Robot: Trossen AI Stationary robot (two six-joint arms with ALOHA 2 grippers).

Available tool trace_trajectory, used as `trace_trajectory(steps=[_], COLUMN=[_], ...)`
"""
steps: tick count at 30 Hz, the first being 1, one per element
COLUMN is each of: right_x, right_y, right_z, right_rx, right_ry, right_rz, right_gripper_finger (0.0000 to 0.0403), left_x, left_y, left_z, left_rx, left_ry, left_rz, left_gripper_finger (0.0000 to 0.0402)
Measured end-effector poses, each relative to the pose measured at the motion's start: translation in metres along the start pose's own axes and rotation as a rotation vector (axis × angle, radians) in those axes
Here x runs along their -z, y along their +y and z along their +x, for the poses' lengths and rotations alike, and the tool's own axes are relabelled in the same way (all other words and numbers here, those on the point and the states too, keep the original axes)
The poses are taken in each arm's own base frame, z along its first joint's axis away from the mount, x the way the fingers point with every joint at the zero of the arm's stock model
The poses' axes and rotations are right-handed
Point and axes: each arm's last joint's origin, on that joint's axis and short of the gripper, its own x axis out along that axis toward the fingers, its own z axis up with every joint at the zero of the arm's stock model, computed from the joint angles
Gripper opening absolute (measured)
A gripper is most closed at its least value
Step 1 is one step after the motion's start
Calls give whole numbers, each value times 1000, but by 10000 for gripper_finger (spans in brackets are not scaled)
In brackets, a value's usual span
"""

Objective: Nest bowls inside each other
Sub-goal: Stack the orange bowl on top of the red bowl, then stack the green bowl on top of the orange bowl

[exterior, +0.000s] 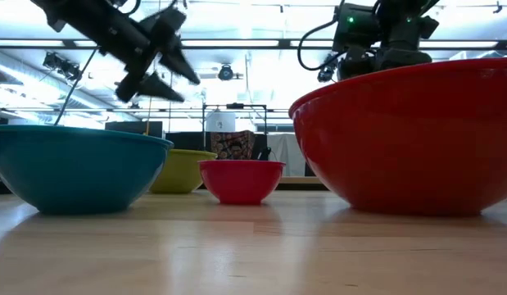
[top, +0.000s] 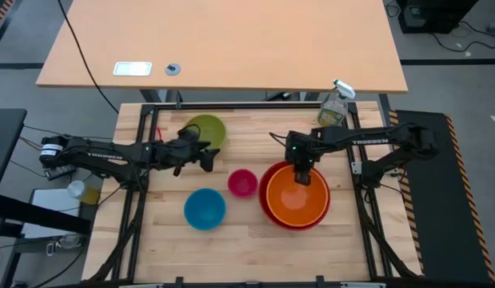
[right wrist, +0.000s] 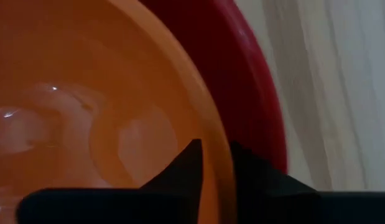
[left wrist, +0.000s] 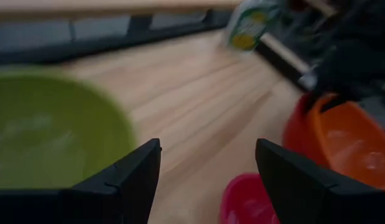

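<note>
The orange bowl sits nested in the red bowl at the table's right. My right gripper points down at the orange bowl's far rim and is opening to let go of it. The pink bowl and the blue bowl rest on their bases near the middle. The lime green bowl stands at the far side. My left gripper hangs open above the table, between the green and pink bowls, with nothing between its fingers. My right gripper has the orange bowl's far rim between its two fingers, one finger inside the bowl and one outside, over the red bowl. The fingers come from above, pointing steeply down. The orange bowl rests inside the red bowl.
A clear spray bottle stands at the table's far right corner. Bare wood lies along the near edge and between the bowls. A second, lighter table stands beyond the far edge.
</note>
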Motion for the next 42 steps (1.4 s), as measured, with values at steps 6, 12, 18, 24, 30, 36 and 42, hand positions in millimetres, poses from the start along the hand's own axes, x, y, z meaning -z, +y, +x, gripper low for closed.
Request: trace_trajectory(steps=[6, 12, 18, 24, 30, 36, 42], right_x=[1, -6, -19, -20, -3, 4, -2], right_y=[1, 5, 9, 7, -7, -14, -14], right_z=[-1, -25, -59, -89, -93, -89, -86], right_rx=[0, 42, 118, 123, 168, 161, 131], right_ry=[-1, -6, -88, -214, -248, -290, -353], right_rz=[-11, -15, -28, 35, 102, 134, 140], right_gripper_finger=[142, 174, 177, 175, 175, 175, 175], left_x=[12, 8, 4, 5, -2, -5, -3], left_y=[19, 21, 29, 53, 71, 89, 107], left_z=[-1, -11, -19, -28, -25, -12, 9], left_rx=[-169, -167, -201, -388, -470, -591, -677], left_ry=[123, 107, 103, 130, 158, 185, 287], left_rz=[-151, -211, -276, -423, -511, -534, -478], left_gripper_finger=[266, 266, 265, 265, 265, 255, 218])
